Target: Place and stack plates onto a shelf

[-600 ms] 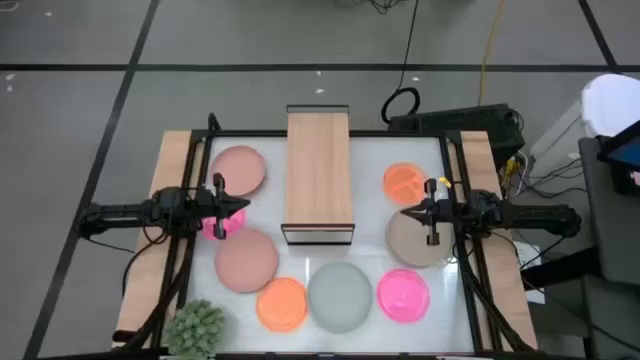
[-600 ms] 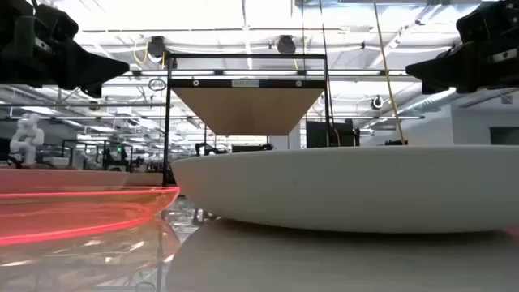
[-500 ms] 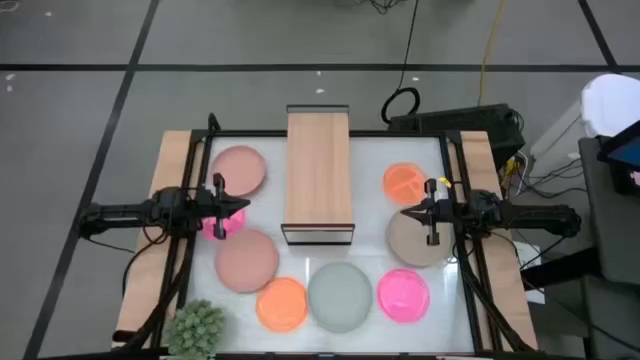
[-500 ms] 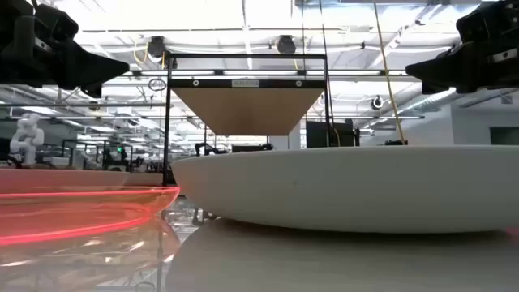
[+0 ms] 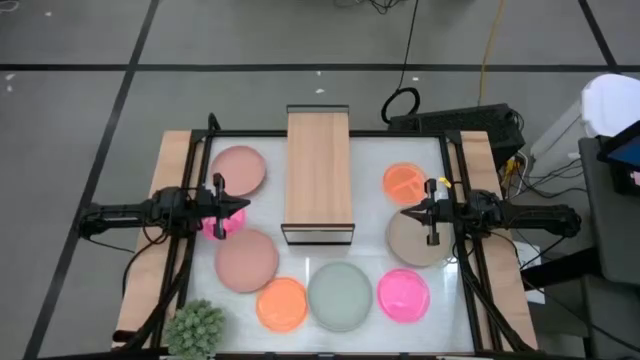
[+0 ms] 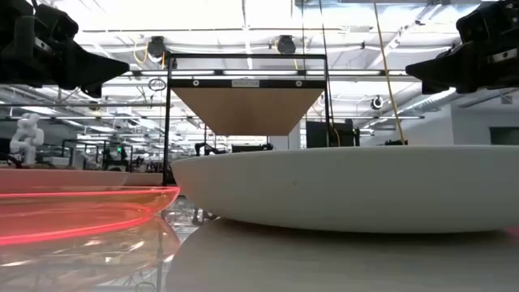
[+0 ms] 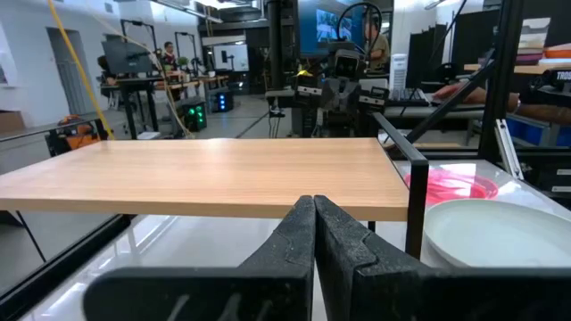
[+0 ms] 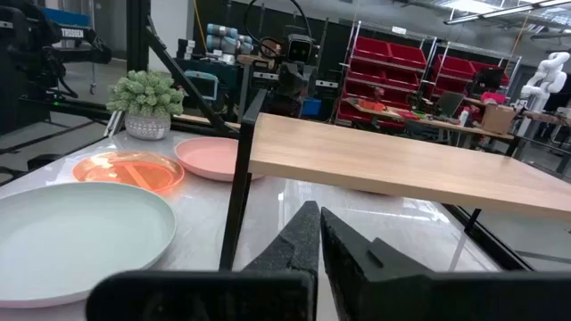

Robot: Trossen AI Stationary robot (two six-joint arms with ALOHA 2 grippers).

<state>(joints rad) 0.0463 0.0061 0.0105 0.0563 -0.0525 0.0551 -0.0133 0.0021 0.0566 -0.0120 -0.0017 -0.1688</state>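
Observation:
The shelf (image 5: 318, 175), a light-wood board on a thin black frame, stands mid-table with its top bare. Plates lie flat on the white tabletop around it: two dusty pink (image 5: 240, 168) (image 5: 247, 260), two orange (image 5: 282, 303) (image 5: 405, 182), pale green (image 5: 340, 295), beige (image 5: 415, 240), and two hot pink (image 5: 403, 296) (image 5: 227, 222). My left gripper (image 5: 230, 206) hovers shut left of the shelf, above a hot pink plate, pointing at the shelf (image 7: 214, 178). My right gripper (image 5: 408, 212) hovers shut right of the shelf, over the beige plate's edge, facing the shelf (image 8: 401, 165).
A spiky green plant ball (image 5: 197, 328) sits at the near left corner. Wooden side boards (image 5: 160, 230) and black frame rails run along both table sides under the arms. In the low view the pale green plate (image 6: 349, 191) fills the foreground before the shelf (image 6: 247, 109).

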